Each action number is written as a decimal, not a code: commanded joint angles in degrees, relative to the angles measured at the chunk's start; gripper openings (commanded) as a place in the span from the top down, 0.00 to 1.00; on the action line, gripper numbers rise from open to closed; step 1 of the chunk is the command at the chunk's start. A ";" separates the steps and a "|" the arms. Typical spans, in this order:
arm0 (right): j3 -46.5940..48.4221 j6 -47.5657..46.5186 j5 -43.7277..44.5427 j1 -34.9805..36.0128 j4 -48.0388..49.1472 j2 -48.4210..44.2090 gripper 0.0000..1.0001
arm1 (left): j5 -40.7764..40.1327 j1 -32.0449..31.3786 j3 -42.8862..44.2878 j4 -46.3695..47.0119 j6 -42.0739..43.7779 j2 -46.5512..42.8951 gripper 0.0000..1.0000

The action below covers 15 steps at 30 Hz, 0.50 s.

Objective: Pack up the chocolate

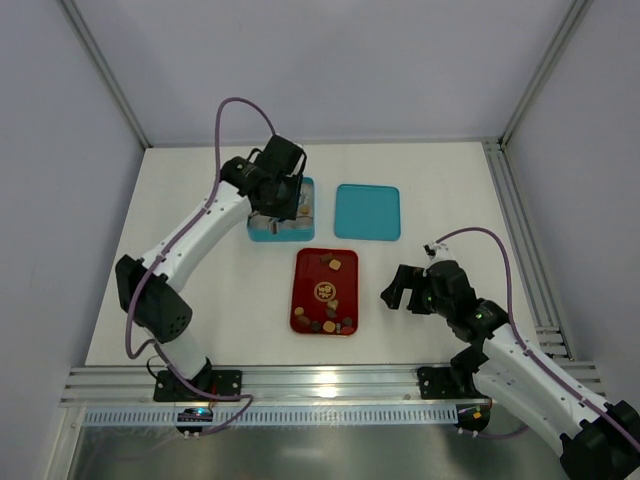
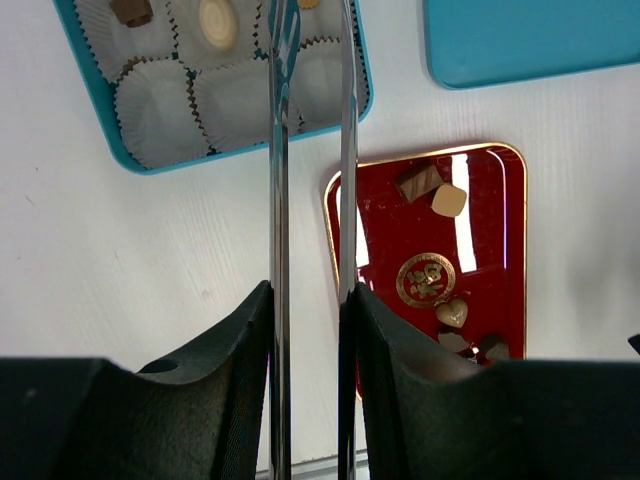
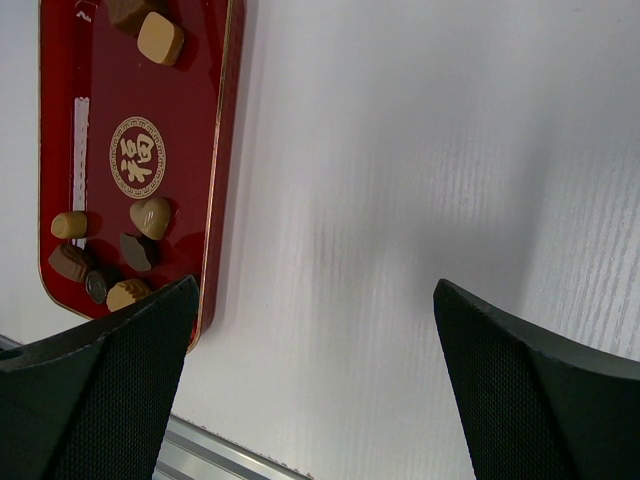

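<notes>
Several chocolates lie on the red tray: two at its far end and a cluster at its near end. The teal box holds pale paper cups, with a dark piece and a cream piece in two of them. My left gripper is shut on metal tongs, whose tips reach over the box. A tan piece shows at the tips, cut off by the frame edge. My right gripper is open and empty over bare table right of the tray.
The teal lid lies flat right of the box, behind the tray. An aluminium rail runs along the near table edge. Frame posts stand at the back corners.
</notes>
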 commanded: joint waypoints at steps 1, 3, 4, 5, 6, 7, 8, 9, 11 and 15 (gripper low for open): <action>2.23 -0.65 -0.04 0.21 1.45 0.50 0.00 | 2.06 -0.69 -1.95 -0.57 -0.52 -7.53 0.64; 2.23 -0.56 -0.04 0.21 1.54 0.50 0.00 | 1.89 -2.27 -3.97 -1.01 -0.87 -9.21 0.64; 2.23 -0.47 -0.04 0.21 1.54 0.59 0.00 | 1.89 -2.98 -4.59 -1.27 -0.96 -9.91 0.64; 2.23 -0.47 -0.12 0.21 1.54 0.59 0.00 | 1.72 -3.68 -5.20 -1.36 -1.22 -11.49 0.64; 2.23 -0.39 -0.04 0.21 1.54 0.59 0.00 | 1.54 -5.25 -6.52 -1.62 -1.57 -12.28 0.64; 2.15 -0.30 -0.04 0.21 1.54 0.76 0.00 | 1.10 -6.05 -7.05 -1.71 -2.01 -13.68 0.64; 2.15 -0.21 -0.04 0.12 1.63 0.33 0.00 | 0.75 -6.84 -7.58 -1.97 -2.19 -14.31 0.63; 2.15 -0.21 -0.04 0.21 1.54 0.41 0.00 | 0.31 -8.68 -8.19 -2.32 -2.80 -14.84 0.63; 2.06 -0.04 -0.04 0.21 1.63 0.41 0.00 | -0.30 -10.44 -8.99 -2.76 -3.51 -16.41 0.63; 2.06 0.05 0.05 0.21 1.54 0.24 0.00 | -1.19 -14.75 -10.57 -3.21 -5.27 -18.00 0.62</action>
